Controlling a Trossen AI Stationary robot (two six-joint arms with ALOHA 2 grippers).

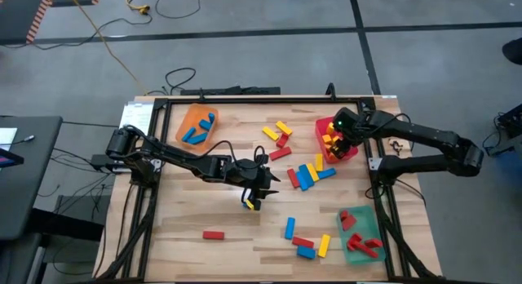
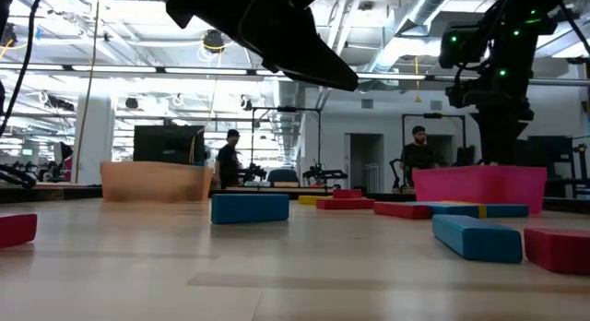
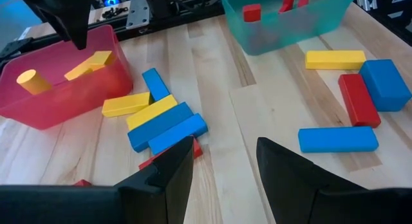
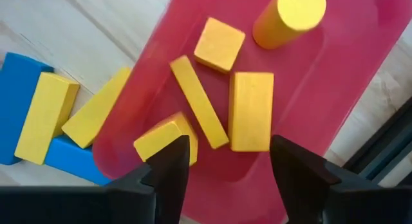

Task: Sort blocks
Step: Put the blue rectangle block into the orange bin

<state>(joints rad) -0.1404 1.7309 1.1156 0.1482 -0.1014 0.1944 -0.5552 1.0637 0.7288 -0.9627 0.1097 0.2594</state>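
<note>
While blue blocks [image 1: 307,177] crowd it, red tray [image 1: 349,151] holds yellow blocks [image 4: 250,120].

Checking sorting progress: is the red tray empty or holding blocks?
Holding blocks: the red tray contains several yellow blocks, seen below the right tool.

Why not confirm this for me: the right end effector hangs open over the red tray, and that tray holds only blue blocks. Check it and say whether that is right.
Not quite. The right end effector does hang open over the red tray, but the right wrist view shows the blocks in it are yellow, not blue.
</note>
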